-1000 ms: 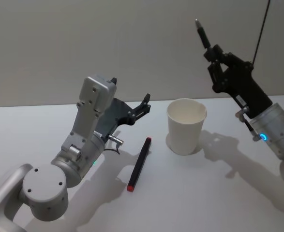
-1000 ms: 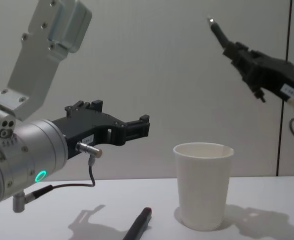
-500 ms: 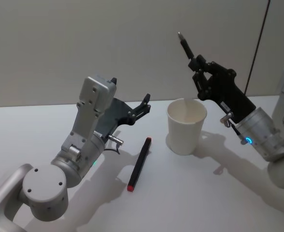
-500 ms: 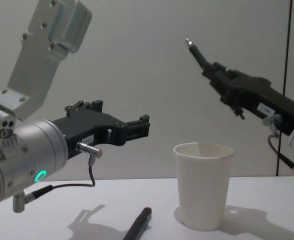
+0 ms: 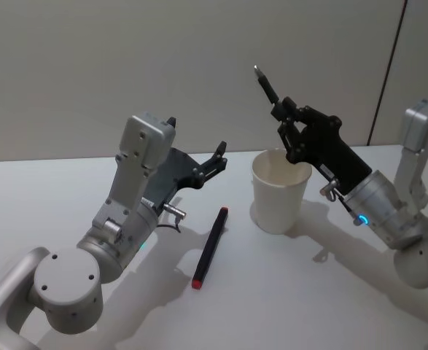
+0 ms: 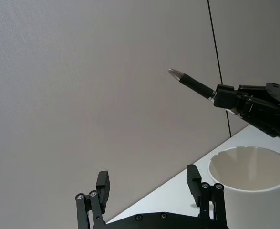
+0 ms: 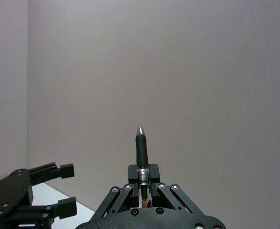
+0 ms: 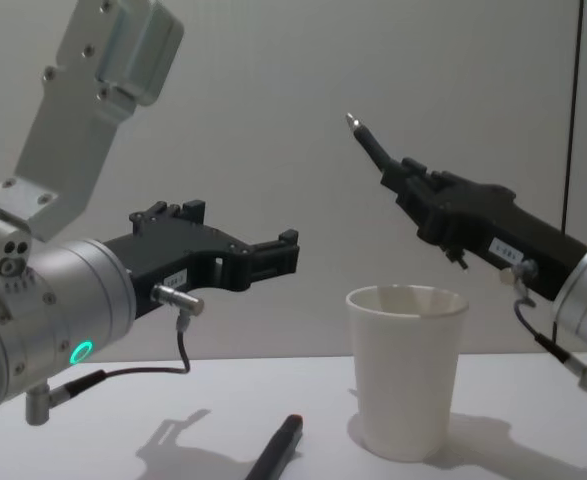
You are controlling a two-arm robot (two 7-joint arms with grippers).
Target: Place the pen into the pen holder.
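White table (image 5: 308, 292), grey wall. Right gripper (image 5: 281, 113) is clamped on the pen (image 5: 266, 84), which points tip-up above the paper cup (image 5: 281, 191). Advise centring over the mouth and lowering before release. Left gripper (image 5: 217, 157) hangs spread and empty, to the cup's left.

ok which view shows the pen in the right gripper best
The right wrist view: the pen stands close and centred, silver tip and black grip plain, barrel clamped in the right gripper. The head, chest and left wrist views show it farther off, slanting up from the gripper, higher than the white cup.
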